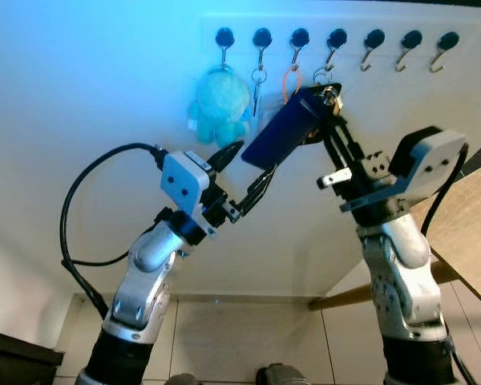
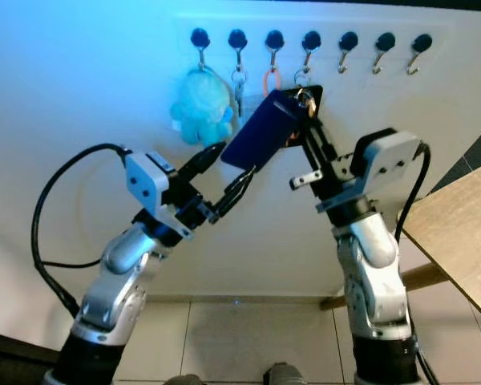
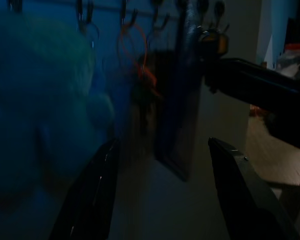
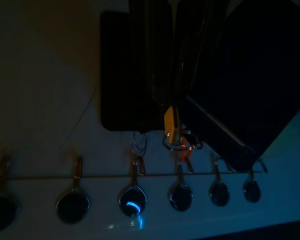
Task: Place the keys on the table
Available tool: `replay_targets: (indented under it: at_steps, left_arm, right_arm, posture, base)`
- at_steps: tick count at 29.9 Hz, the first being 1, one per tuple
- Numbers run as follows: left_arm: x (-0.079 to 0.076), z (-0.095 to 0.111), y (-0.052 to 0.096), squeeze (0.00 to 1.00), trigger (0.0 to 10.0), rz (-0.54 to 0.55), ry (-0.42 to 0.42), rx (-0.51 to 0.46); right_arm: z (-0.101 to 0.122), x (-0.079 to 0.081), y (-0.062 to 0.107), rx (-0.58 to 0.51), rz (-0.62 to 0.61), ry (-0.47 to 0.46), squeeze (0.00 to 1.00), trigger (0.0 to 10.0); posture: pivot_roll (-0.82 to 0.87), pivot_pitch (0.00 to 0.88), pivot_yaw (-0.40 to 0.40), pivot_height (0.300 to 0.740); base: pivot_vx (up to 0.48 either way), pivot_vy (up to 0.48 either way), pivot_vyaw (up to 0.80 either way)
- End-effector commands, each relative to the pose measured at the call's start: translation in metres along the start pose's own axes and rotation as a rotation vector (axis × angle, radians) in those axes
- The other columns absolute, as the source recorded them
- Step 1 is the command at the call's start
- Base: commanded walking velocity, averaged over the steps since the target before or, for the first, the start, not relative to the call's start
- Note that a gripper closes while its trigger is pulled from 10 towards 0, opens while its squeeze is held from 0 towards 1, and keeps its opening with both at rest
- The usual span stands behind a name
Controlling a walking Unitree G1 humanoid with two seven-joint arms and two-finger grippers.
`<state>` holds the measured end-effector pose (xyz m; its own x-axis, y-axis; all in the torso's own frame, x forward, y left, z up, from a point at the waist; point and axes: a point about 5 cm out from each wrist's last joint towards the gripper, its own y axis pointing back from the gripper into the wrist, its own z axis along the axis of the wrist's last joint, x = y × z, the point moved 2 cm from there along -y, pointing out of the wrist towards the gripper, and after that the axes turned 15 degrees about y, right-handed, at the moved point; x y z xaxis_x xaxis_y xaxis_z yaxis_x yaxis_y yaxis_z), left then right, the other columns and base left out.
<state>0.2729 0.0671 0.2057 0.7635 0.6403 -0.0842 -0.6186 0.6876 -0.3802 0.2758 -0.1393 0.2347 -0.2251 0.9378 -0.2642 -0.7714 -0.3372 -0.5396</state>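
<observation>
The keys are a brass-coloured ring bunch with a flat dark blue tag, up at the fourth hook of the wall rack. My right gripper reaches up to that hook and is shut on the keys at the ring. The tag juts out from it at a slant, away from the wall. My left gripper is open, its fingers on either side of the tag's lower corner without touching it. The wooden table stands low on the right.
A teal plush toy hangs from the first hook, another key bunch from the second, an orange ring from the third. Bare hooks follow on the right. Dark furniture sits low left; tiled floor lies below.
</observation>
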Motion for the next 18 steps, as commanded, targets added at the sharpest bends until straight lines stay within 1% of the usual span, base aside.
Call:
replay_targets:
  at_steps: [1,3,4,5,6,7,8,9,10,11,12,13,14,15,16,17,18]
  left_arm:
    - [0.0,-0.003,0.006,0.0,10.0,-0.014,-0.005,0.023]
    - [0.002,-0.011,0.014,0.0,10.0,-0.013,-0.003,0.061]
    - [0.002,-0.011,0.014,0.0,10.0,-0.013,-0.003,0.061]
    - [0.007,-0.025,0.026,0.0,10.0,0.003,0.0,0.127]
    - [0.009,-0.031,0.031,0.0,10.0,0.009,0.004,0.153]
    - [0.009,-0.031,0.031,0.0,10.0,0.009,0.004,0.153]
    - [0.013,-0.041,0.04,0.0,10.0,0.023,-0.001,0.2]
    - [0.018,-0.053,0.048,0.0,10.0,0.048,0.014,0.253]
    - [0.024,-0.063,0.056,0.0,10.0,0.083,0.015,0.288]
    - [0.033,-0.074,0.065,0.0,10.0,0.145,0.023,0.334]
    - [0.033,-0.074,0.065,0.0,10.0,0.145,0.023,0.334]
    - [0.05,-0.092,0.079,0.0,10.0,0.271,0.047,0.394]
    - [0.088,-0.129,0.116,0.0,10.0,0.635,0.133,0.54]
    - [0.088,-0.129,0.116,0.0,10.0,0.635,0.133,0.54]
    - [0.096,-0.139,0.129,0.0,10.0,0.751,0.158,0.585]
    - [0.102,-0.143,0.138,0.0,10.0,0.827,0.17,0.586]
    - [0.104,-0.144,0.142,0.0,10.0,0.859,0.172,0.575]
  right_arm:
    - [0.002,0.003,0.004,-0.007,-0.007,0.018,0.0,0.0]
    - [-0.007,0.005,0.015,0.036,-0.025,0.022,0.0,0.0]
    - [-0.007,0.005,0.015,0.036,-0.025,0.022,0.0,0.0]
    - [-0.025,0.006,0.031,0.12,-0.043,0.022,0.0,0.0]
    - [-0.032,0.005,0.037,0.153,-0.05,0.023,0.0,0.0]
    - [-0.032,0.005,0.037,0.153,-0.05,0.023,0.0,0.0]
    - [-0.047,0.004,0.047,0.22,-0.067,0.016,0.0,0.0]
    - [-0.065,0.001,0.058,0.308,-0.099,0.001,0.0,0.0]
    - [-0.083,-0.001,0.068,0.396,-0.13,-0.03,0.0,0.0]
    - [-0.099,-0.004,0.079,0.466,-0.17,-0.063,0.0,0.0]
    - [-0.099,-0.004,0.079,0.466,-0.17,-0.063,0.0,0.0]
    - [-0.121,-0.006,0.093,0.572,-0.214,-0.107,0.0,0.0]
    - [-0.164,-0.002,0.123,0.794,-0.236,-0.143,0.0,0.6]
    - [-0.164,-0.002,0.123,0.794,-0.236,-0.143,0.0,0.6]
    - [-0.175,0.001,0.134,0.87,-0.228,-0.144,0.0,0.6]
    - [-0.183,0.005,0.141,0.919,-0.21,-0.14,0.0,1.4]
    - [-0.186,0.007,0.144,0.94,-0.2,-0.137,0.0,1.4]
  posture:
    - [0.01,0.088,-0.011,0.74]
    - [0.01,0.087,-0.009,0.74]
    - [0.01,0.087,-0.009,0.74]
    - [0.01,0.086,-0.006,0.74]
    - [0.01,0.086,-0.006,0.74]
    - [0.01,0.086,-0.006,0.74]
    - [0.01,0.087,-0.002,0.74]
    - [0.01,0.086,-0.001,0.74]
    - [0.01,0.086,-0.001,0.74]
    - [0.01,0.086,0.001,0.74]
    - [0.01,0.086,0.001,0.74]
    - [0.02,0.083,-0.003,0.74]
    - [0.01,0.082,-0.006,0.74]
    - [0.01,0.082,-0.006,0.74]
    - [0.01,0.082,-0.006,0.74]
    - [0.02,0.076,-0.004,0.74]
    - [0.02,0.076,-0.004,0.74]
  base:
    - [0.0,0.0,0.0]
    - [0.0,0.0,0.0]
    - [0.0,0.0,0.0]
    - [0.0,0.0,0.0]
    - [0.0,0.0,0.0]
    - [0.0,0.0,0.0]
    - [0.0,0.0,0.0]
    - [0.0,0.0,0.0]
    - [0.0,0.0,0.0]
    - [0.0,0.0,0.0]
    - [0.0,0.0,0.0]
    - [0.0,0.0,0.0]
    - [0.0,0.0,0.0]
    - [0.0,0.0,0.0]
    - [0.0,0.0,0.0]
    - [0.0,0.0,0.0]
    - [0.0,0.0,0.0]
